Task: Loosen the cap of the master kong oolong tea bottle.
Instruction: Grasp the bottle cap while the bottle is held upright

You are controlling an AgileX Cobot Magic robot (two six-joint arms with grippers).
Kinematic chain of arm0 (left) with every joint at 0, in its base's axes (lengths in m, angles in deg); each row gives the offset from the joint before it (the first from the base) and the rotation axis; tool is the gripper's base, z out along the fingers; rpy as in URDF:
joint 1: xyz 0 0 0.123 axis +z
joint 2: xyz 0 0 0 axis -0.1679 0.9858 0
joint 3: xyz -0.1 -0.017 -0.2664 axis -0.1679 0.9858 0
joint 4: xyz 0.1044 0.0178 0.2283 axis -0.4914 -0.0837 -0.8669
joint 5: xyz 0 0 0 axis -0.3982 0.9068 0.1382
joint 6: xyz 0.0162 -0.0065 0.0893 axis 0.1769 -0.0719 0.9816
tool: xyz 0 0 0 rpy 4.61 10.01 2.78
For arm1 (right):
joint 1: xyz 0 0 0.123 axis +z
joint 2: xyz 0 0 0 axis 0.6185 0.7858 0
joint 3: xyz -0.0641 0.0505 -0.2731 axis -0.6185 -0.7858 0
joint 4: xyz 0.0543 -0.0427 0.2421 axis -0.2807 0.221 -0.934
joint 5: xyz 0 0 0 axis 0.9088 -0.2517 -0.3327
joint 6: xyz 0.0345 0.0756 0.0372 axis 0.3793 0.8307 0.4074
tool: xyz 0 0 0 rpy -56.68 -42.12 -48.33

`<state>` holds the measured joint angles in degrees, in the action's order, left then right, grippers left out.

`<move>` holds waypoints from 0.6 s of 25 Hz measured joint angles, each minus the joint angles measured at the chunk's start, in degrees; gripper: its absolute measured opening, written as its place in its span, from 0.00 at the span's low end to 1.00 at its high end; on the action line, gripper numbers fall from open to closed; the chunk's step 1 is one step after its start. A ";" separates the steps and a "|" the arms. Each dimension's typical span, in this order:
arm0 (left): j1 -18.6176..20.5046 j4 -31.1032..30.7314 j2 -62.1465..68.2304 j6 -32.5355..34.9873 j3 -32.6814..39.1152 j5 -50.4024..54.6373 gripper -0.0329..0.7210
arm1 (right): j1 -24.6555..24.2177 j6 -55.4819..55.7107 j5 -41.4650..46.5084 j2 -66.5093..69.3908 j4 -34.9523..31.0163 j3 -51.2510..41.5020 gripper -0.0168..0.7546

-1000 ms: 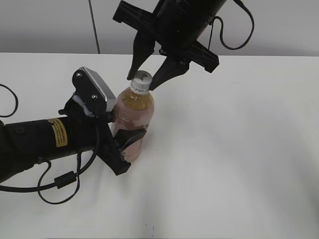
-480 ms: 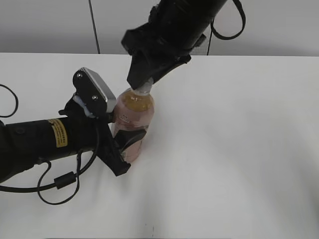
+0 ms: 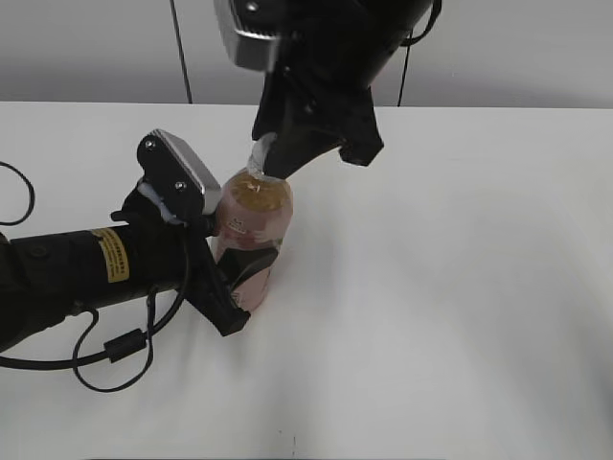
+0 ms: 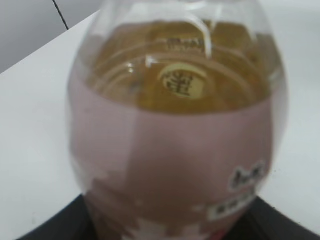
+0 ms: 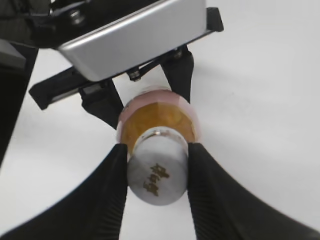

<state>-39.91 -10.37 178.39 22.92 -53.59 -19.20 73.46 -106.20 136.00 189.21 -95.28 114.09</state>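
Item: master kong oolong tea bottle [image 3: 251,225]. Slim clear plastic, amber tea to the shoulder, pale pink label wrap. Stands on the white worktop [image 3: 450,287], left of centre and nearer the far edge than the near edge. It leans slightly in the exterior view.

Handling, as judged: nearly full, so moderately heavy for its size. The thin wall will likely dent under a hard squeeze. The smooth label film looks slippery, so a grip on the lower body is the sound place to brace it. The shoulder is curved and poor for holding.

Item: cap [image 5: 157,171]. Small, round, white, dark mark on top. Rigid, probably ribbed at the rim, and the only proper place to take hold for turning.

Left claw [image 3: 233,287]: comes in from the left edge of the worktop, with its two fingers either side of the lower body of the bottle. The left wrist view is filled by the label and tea at very close range, and dark finger bases show at its bottom corners. Judged to be clamped on the bottle, acting as the brace.

Right claw [image 5: 157,172]: reaches down from the far edge. Narrow setting, with both black fingers [image 5: 107,190] pressed against opposite sides of the cap, no gap visible between pad and rim.

Risk: the bottle may twist in the left claw if the cap is tight.
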 joint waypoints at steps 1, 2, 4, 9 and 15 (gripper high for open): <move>0.00 0.11 0.00 0.00 0.00 0.00 0.52 | 0.00 -3.82 -0.02 0.00 0.12 0.00 0.38; 0.05 0.11 0.00 -0.05 0.00 0.00 0.52 | 0.00 -8.56 -0.02 0.00 0.55 0.00 0.38; 0.05 0.11 0.00 -0.17 0.00 0.00 0.52 | 0.00 -16.66 -0.29 0.00 1.16 0.00 0.38; 0.11 1.57 0.31 -0.45 0.00 -1.11 0.52 | 0.00 -24.79 -2.42 -0.16 1.81 0.00 0.38; 0.11 1.12 0.31 -0.37 0.00 -3.32 0.52 | 0.00 -25.00 -2.60 -3.34 3.11 0.00 0.38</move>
<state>-39.80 -9.25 178.70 22.55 -53.59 -22.53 73.46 -131.20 133.39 185.87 -92.18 114.09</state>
